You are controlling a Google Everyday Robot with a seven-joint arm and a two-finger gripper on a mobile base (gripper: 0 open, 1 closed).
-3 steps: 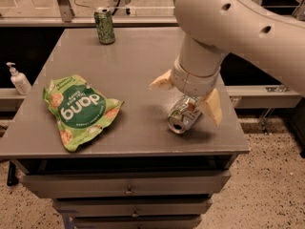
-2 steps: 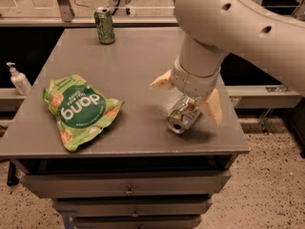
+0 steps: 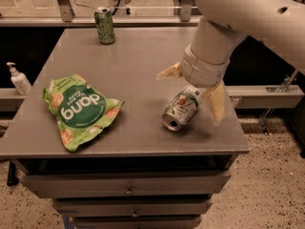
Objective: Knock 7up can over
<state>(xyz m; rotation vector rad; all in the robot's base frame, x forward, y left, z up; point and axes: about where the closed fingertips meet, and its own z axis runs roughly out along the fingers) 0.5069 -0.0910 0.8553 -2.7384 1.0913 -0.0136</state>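
Surface [image 3: 138, 56]: a grey top is seen, set over a stack of drawers [image 3: 128, 187].
7up can [image 3: 180, 109]: it is laid on its side on the right part of the surface, toward the near edge. Its silver top is turned to the near left and its base to the far right.
End effector [image 3: 188, 98]: it is held over the far end of the 7up can, hung from the thick white arm [image 3: 248, 13] that enters from the upper right. Its two cream fingers [image 3: 215, 103] are spread wide apart and nothing is clamped.
Can and end effector: the can's base end is placed between the two fingers, one finger to its far left and the other just beside it on the right. Contact cannot be judged.
Green can [image 3: 105, 26]: it is stood upright at the far edge, well apart from the 7up can.
Snack bag [image 3: 80, 109]: a green bag is laid flat on the left part.
Pump bottle [image 3: 19, 78]: it is stood off the surface, to the left.
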